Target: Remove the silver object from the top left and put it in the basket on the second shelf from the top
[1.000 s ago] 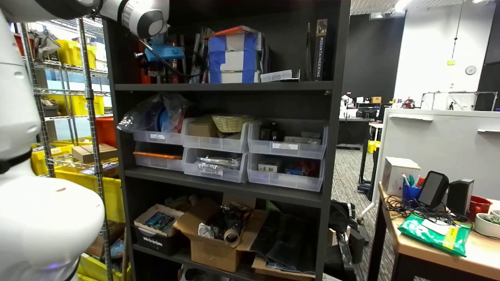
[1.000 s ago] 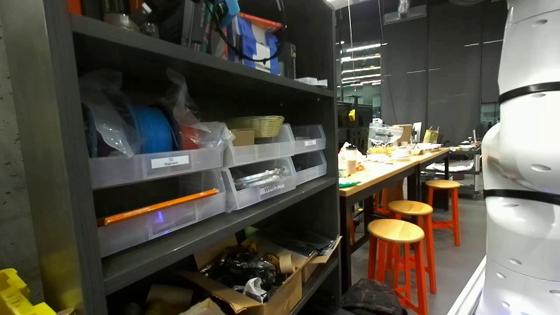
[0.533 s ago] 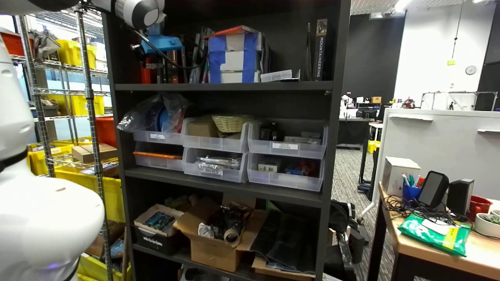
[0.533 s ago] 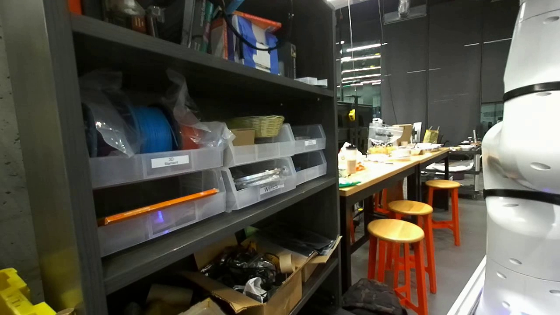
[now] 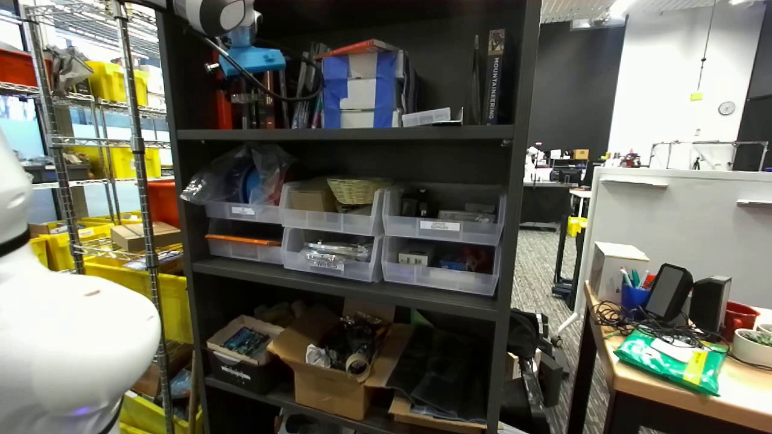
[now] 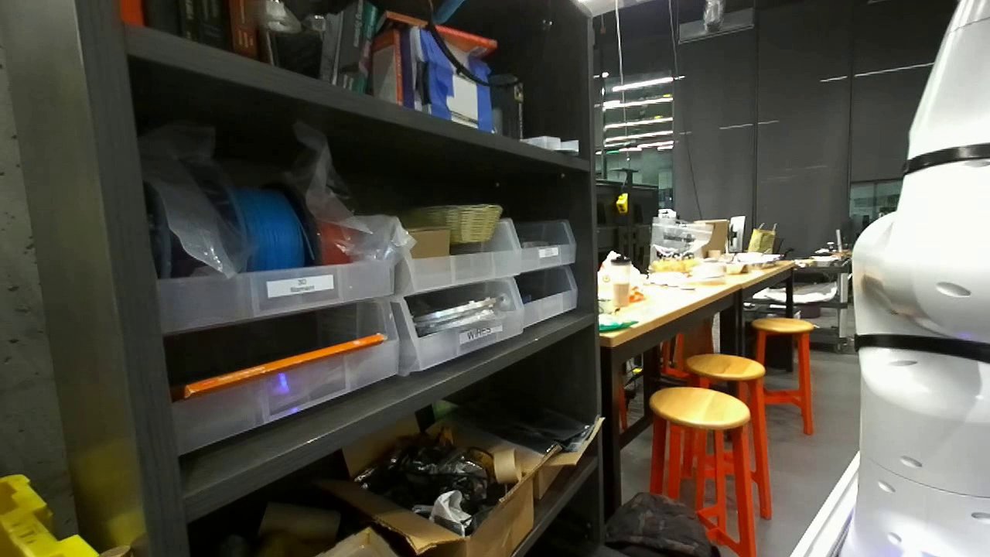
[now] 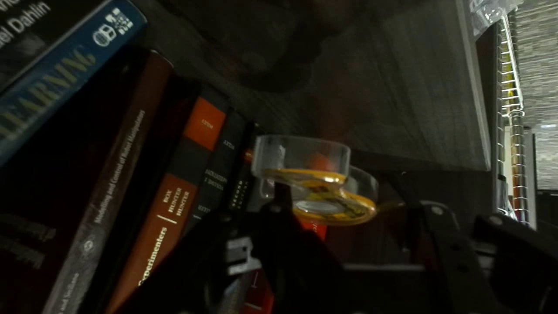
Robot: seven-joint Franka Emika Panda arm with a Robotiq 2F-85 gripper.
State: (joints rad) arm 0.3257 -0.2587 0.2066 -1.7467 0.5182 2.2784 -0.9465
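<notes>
The claw [image 7: 342,194] apparently grips a clear yellow-edged object [image 7: 320,179] near "LEARNING" and "Experimenters" books [image 7: 159,220].

We look onto a black shelf [image 5: 347,134] lined with books [image 5: 494,78] and a blue-taped stack [image 5: 362,93]; clear plastic bins [image 5: 338,222] stand two tiers high on the board below [image 5: 347,290].

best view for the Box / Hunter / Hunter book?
The wrist view: the book shows close up, its orange-and-dark spine in view and those names readable. Both exterior views show book spines near the top, but I can't pick this one out for certain.
</notes>
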